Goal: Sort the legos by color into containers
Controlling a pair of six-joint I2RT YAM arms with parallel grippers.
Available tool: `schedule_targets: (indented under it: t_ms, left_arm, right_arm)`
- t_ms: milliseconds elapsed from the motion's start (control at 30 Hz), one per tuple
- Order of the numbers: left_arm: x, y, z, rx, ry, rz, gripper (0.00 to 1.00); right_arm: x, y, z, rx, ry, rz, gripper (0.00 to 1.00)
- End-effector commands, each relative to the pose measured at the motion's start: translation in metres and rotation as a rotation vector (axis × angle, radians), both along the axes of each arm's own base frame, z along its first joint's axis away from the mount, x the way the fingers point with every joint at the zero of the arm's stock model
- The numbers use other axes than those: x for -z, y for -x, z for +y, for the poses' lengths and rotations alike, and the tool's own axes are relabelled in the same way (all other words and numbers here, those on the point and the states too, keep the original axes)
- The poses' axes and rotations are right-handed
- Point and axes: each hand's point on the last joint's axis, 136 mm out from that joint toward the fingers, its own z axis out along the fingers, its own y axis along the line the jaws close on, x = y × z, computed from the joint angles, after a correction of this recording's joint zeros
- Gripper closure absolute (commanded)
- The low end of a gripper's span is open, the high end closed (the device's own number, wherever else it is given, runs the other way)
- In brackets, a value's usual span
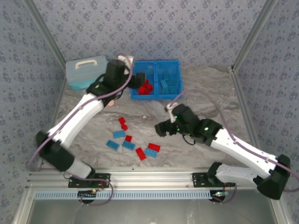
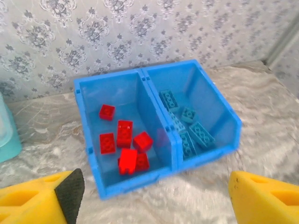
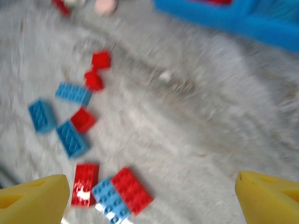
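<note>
The blue bin (image 1: pixel 156 97) stands at the back of the table. Its left compartment (image 2: pixel 88 116) holds several red bricks (image 2: pixel 124 133); one red brick (image 2: pixel 127 161) lies tilted on top of the others near the front wall. The right compartment (image 2: pixel 219 112) holds several light blue bricks (image 2: pixel 194 133). My left gripper (image 1: pixel 136 80) hovers open and empty over the bin's front left edge. Loose red bricks (image 1: pixel 154 147) and blue bricks (image 1: pixel 128 145) lie scattered mid-table. My right gripper (image 1: pixel 161 128) hangs open just right of them, above a touching red brick (image 3: pixel 131 190) and blue brick (image 3: pixel 110 200).
A pale teal lidded box (image 1: pixel 86 71) with a white handle sits left of the bin. A small pink disc (image 3: pixel 105 5) lies beyond the loose bricks. Patterned walls close in the back and both sides. Bare marbled table (image 1: pixel 205 93) lies right of the bricks.
</note>
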Motion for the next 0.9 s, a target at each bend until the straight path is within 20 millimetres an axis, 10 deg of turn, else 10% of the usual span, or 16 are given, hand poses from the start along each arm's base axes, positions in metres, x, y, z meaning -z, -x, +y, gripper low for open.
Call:
schedule_targets:
  t_ms: [0,367,633,867]
  left_arm:
    - [0.036,0.042,0.021,0.049,-0.058,0.086,0.13]
    - [0.074,0.143,0.136,-0.111,-0.306,0.117,0.03]
    - [0.09,0.145,0.145,-0.145,-0.307,0.114,0.03]
    - [0.086,0.148,0.164,-0.229,-0.275,0.085,0.02]
  right_arm:
    - [0.047,0.034,0.022,-0.18,0.154,0.069,0.07]
    - [0.11,0.044,0.147,-0.377,0.25,0.116,0.1]
    - [0.157,0.032,0.165,-0.398,0.378,0.127,0.11]
    - [0.172,0.03,0.169,-0.374,0.447,0.096,0.46]
